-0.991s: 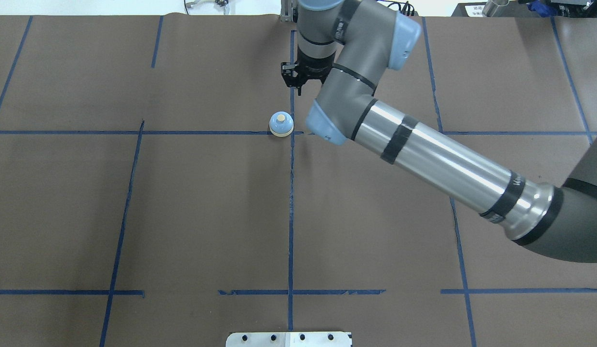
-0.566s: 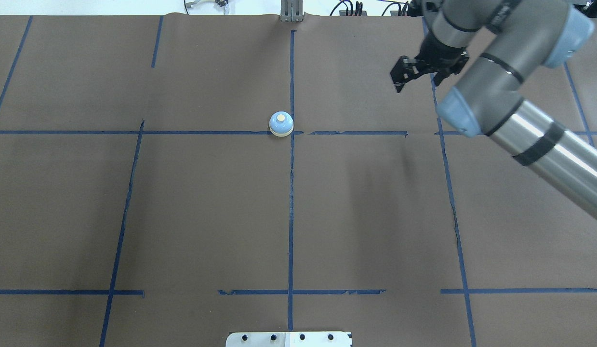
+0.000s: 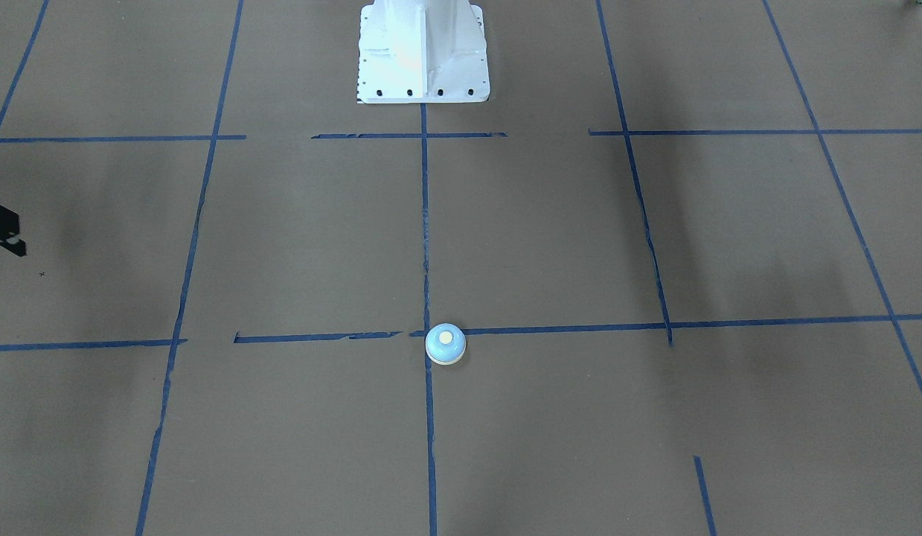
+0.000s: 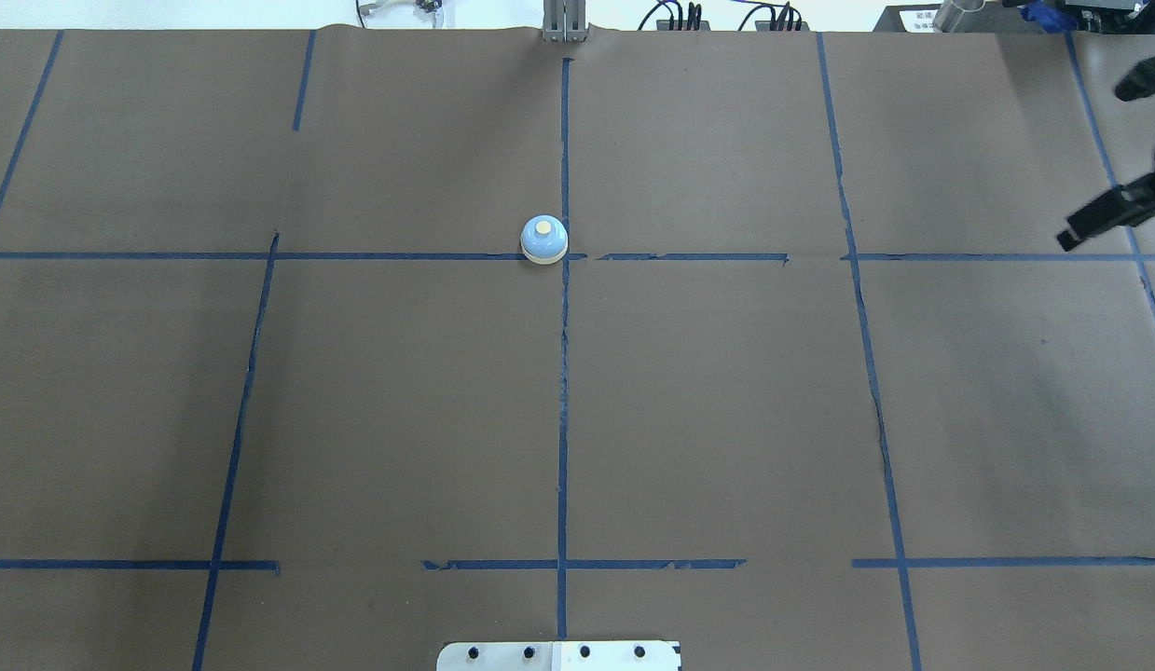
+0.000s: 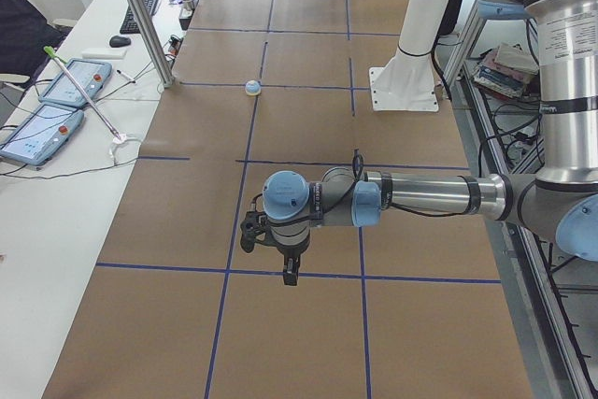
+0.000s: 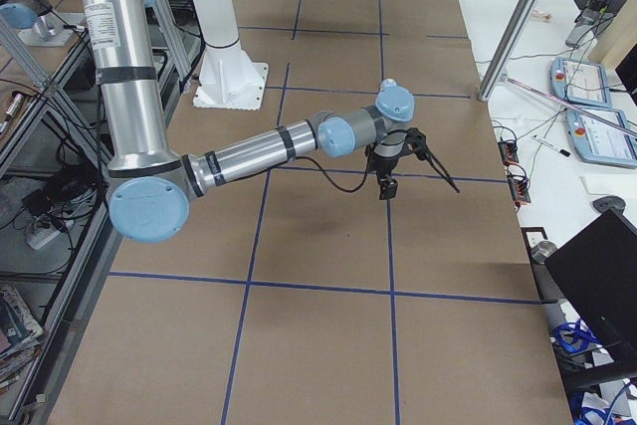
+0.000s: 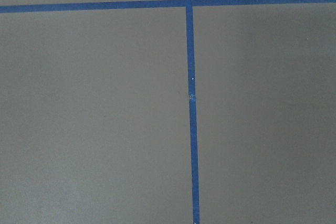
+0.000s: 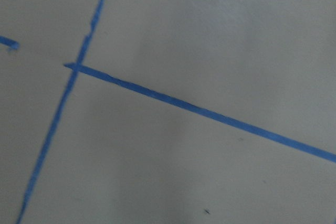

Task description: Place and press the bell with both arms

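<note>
The left gripper [image 5: 269,254], shown only in the left side view, is hung low over the brown paper [image 5: 308,343] at about the bell's 9 o'clock, well apart, and how far it is opened cannot be told. The bell [image 4: 543,240] is seen upright just beside the central tape crossing [image 4: 565,256], untouched, so placing is judged done and pressing not yet begun. The right gripper [image 4: 1113,216], at the bell's 1 o'clock a second ago, has been swung off to its 3 o'clock, spread wide and empty; only tape lines [image 4: 120,254] are seen around the bell, the white pedestal [image 3: 423,52] being well apart at 6 o'clock.
</note>
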`<act>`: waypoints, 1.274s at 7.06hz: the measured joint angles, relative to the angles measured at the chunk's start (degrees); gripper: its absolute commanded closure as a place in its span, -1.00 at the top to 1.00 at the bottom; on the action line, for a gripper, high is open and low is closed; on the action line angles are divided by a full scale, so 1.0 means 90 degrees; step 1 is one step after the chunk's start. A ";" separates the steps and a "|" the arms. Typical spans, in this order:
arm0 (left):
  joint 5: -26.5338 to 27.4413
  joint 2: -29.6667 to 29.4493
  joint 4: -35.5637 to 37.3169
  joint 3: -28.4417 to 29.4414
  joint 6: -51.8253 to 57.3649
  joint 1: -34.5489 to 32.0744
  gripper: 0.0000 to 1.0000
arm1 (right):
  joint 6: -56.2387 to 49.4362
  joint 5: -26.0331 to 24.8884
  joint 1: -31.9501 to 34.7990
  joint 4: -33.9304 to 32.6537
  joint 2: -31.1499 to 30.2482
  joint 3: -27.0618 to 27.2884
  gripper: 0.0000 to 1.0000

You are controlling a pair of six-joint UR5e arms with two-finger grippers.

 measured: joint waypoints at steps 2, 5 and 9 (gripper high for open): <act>0.0106 0.0159 0.0002 -0.0037 -0.0006 -0.0011 1.00 | -0.0652 0.0128 0.0913 0.0030 -0.1141 0.0205 1.00; 0.0146 0.0309 -0.0005 -0.0108 0.0002 -0.0010 1.00 | -0.0695 0.0387 0.1623 0.0056 -0.1962 0.0235 1.00; 0.0109 0.0366 -0.0006 -0.0125 0.0005 -0.0004 1.00 | -0.0685 0.0421 0.1660 0.0077 -0.2048 0.0226 1.00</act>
